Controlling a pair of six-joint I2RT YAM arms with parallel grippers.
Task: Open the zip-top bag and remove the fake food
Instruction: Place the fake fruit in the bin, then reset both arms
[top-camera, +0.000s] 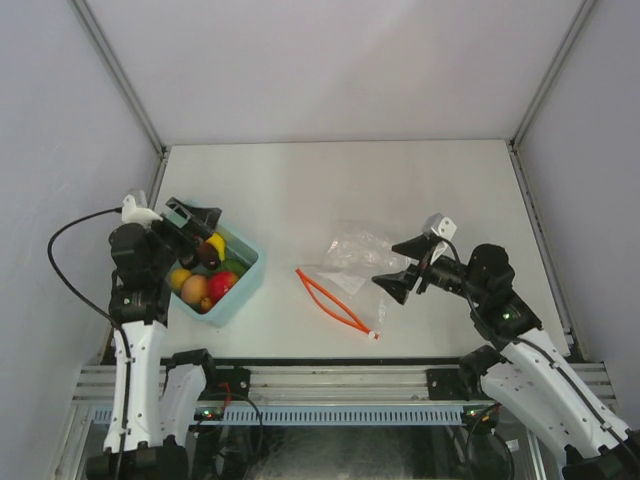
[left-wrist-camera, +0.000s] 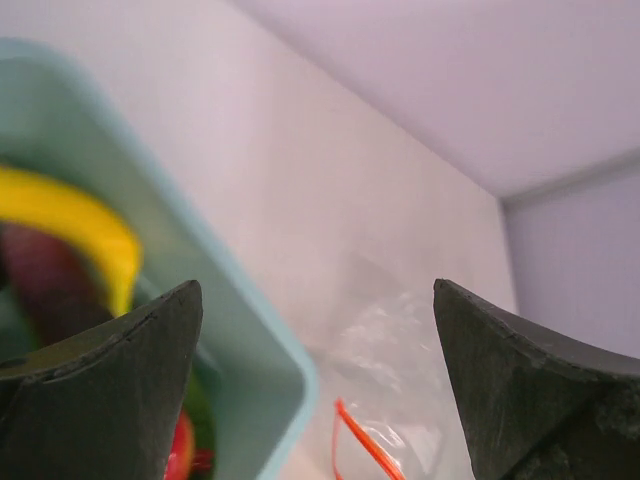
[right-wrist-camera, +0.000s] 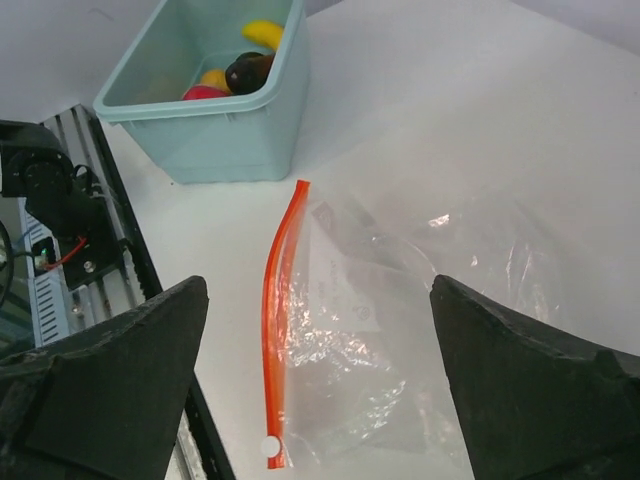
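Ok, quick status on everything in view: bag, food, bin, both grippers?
Bag: flat on the table, zip open, looks empty.
Bin: upright, partly filled.
Food: piled in the bin.
Left gripper: open, empty, over the bin.
Right gripper: open, empty, by the bag.

Lighting is bright, even and diffuse in all three views; no source is visible. The white table (top-camera: 400, 190) nears overexposure, with only a faint soft shadow at the bin (top-camera: 250, 280). Top view: sharp throughout. Left wrist view: soft, the banana (left-wrist-camera: 80, 225) and bin rim blurred, the left gripper's fingers (left-wrist-camera: 110, 390) dark. Right wrist view: crisp on the zip-top bag (right-wrist-camera: 400, 330), small glints on its creases; the right gripper's fingers (right-wrist-camera: 530, 390) nearly black.
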